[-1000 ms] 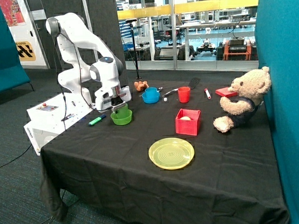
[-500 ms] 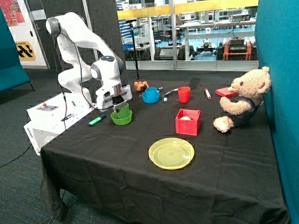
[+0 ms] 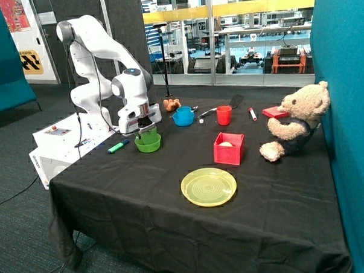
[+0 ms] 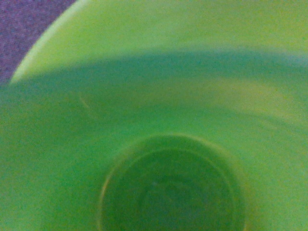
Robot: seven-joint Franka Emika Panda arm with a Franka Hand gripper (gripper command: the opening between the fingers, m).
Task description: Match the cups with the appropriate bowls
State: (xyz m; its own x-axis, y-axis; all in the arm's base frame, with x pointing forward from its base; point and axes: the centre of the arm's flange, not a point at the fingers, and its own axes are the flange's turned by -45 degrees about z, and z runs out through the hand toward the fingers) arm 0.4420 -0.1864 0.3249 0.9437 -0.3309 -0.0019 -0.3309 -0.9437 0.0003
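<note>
Two bowls on the black table (image 3: 174,227): green bowl (image 3: 148,143) near the arm's base, blue bowl (image 3: 183,118) farther back with the blue cup (image 3: 184,111) in it. Arm bent sharply, wrist pointing straight down. Gripper (image 3: 147,131) directly over the green bowl, closed on the upright green cup (image 3: 148,137), lowered into the bowl. Wrist view filled by cup interior (image 4: 171,187) and bowl wall (image 4: 159,29).

Arm folded: shoulder high, elbow bent, forearm pointing down. Gripper (image 3: 147,131) vertical at the green bowl, low over it. Wrist camera looks straight down.
</note>
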